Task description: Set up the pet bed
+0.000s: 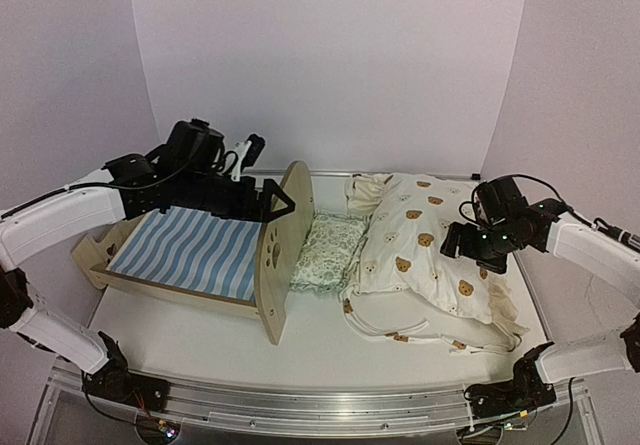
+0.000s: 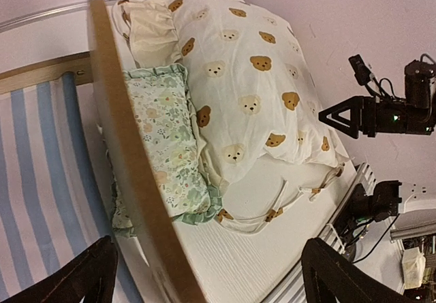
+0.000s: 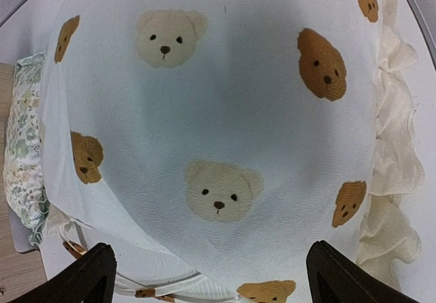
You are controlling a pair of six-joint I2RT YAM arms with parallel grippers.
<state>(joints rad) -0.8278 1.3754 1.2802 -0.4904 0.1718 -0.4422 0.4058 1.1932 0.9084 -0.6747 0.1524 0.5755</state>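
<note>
The pet bed holds only its mattress; the pillow and quilt lie outside, beyond its headboard, probably yet to go in. The left gripper and right gripper gape, empty.

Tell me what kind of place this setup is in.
Probably a robot test booth, not a home: plain lilac walls close around a white table, with a metal mounting rail along its near edge.

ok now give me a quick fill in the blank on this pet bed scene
The small green-patterned pillow lies between the cream bear-print ruffled quilt and the ____ of the light plywood pet bed.
Its mattress is blue-and-white ____.
The open right gripper hovers above the ____.
Missing: headboard; striped; quilt.
</note>
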